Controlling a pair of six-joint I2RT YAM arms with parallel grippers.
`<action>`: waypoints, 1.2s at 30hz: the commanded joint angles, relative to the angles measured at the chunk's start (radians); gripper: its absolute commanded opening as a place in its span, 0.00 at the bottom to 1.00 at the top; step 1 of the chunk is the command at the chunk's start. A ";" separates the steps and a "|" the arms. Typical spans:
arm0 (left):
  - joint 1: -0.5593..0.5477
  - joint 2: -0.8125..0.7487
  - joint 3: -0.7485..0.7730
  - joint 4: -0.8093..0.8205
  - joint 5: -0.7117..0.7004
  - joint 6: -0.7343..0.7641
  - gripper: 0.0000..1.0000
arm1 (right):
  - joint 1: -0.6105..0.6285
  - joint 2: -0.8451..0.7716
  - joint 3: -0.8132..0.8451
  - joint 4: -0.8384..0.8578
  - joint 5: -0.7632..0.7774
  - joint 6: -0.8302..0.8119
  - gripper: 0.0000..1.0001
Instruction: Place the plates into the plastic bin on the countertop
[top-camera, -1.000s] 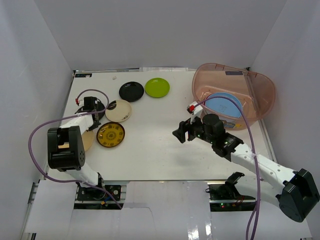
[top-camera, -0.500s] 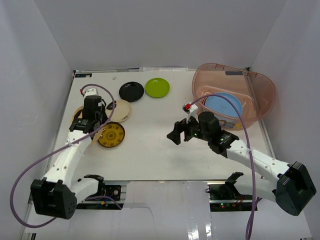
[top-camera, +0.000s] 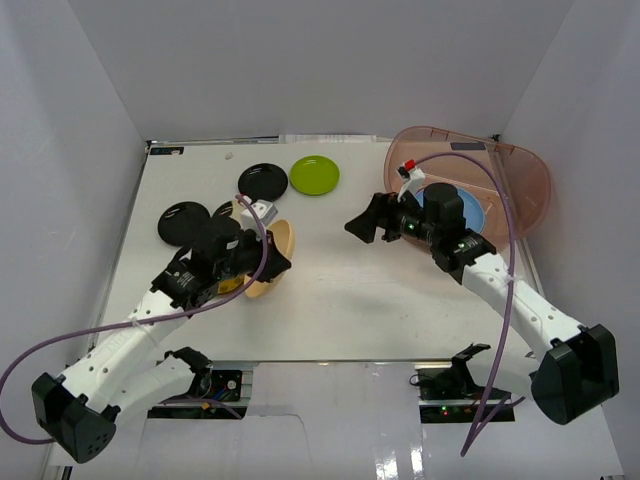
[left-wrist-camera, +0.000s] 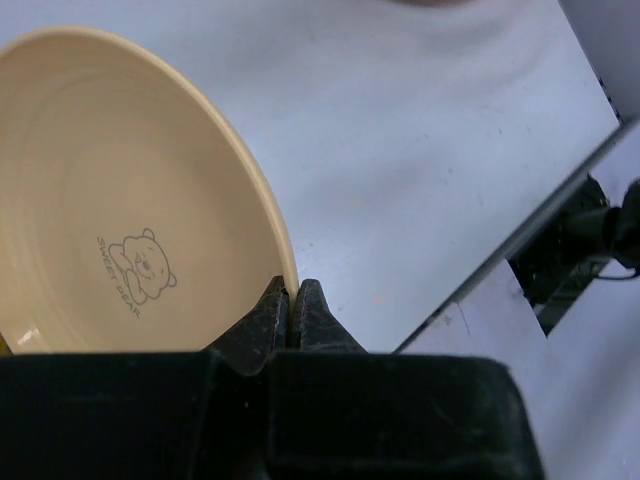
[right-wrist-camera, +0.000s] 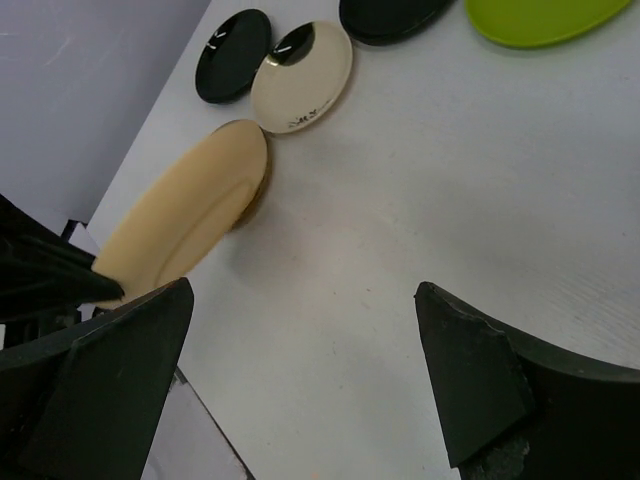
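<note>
One plate at least lies in the plastic bin at the far right of the surface: the light blue plate, partly covered by the right arm; whether others lie beneath it cannot be told.

The pale orange plate is off the surface and tilted, near the middle left. The left end effector is closed tight on its rim, the two fingers pinching the edge with no gap to spare; a small bear print shows on the plate's inner face.

Four plates sit flat on the far left part of the surface: two glossy black ones, the lime green plate and the cream-and-black plate; whatever lies under the left arm is hidden.

The right end effector hangs above the middle of the surface, just left of the bin, its jaws spread wide and holding nothing.

By my reckoning the task is early to midway; the held plate must cross to the bin on the right, and at least the four far-left plates remain to be picked up.
</note>
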 joint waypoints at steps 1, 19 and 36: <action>-0.078 0.049 0.004 0.076 0.083 0.045 0.00 | 0.016 0.062 0.118 -0.076 -0.092 0.023 0.98; -0.213 0.116 -0.028 0.124 0.081 0.135 0.00 | 0.293 0.373 0.227 -0.164 0.066 0.208 0.90; -0.245 0.015 -0.045 0.110 -0.080 0.115 0.65 | 0.319 0.273 0.201 -0.116 0.190 0.302 0.08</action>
